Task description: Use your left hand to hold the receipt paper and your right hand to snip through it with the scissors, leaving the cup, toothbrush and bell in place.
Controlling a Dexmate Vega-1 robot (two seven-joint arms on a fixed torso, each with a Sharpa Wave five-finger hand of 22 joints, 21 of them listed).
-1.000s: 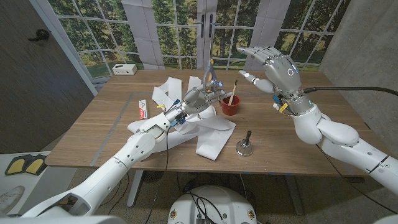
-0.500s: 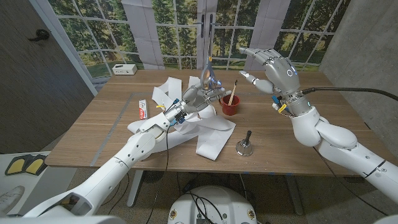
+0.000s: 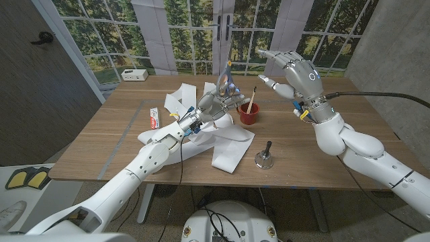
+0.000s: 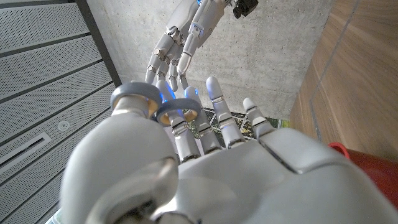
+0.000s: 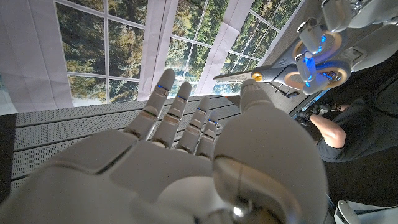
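Your left hand [image 3: 213, 105] held the one pair of scissors [image 3: 227, 82] up over the paper, while your right hand [image 3: 294, 70] hung empty with fingers spread.

On the table [image 3: 101, 138] you had one crumpled run of white receipt paper [image 3: 228, 149] lying under and beside the left arm, one red cup [image 3: 249, 113] with one toothbrush [image 3: 252, 99] standing in it just beside the left hand, one bell [image 3: 263, 156] nearer you, and one tube [image 3: 154, 117] off to the left. The left fingers were curled around the scissor handles [image 5: 314, 61], blades pointing up; whether the blades were apart could not be made out. The paper's middle was hidden by your left arm.
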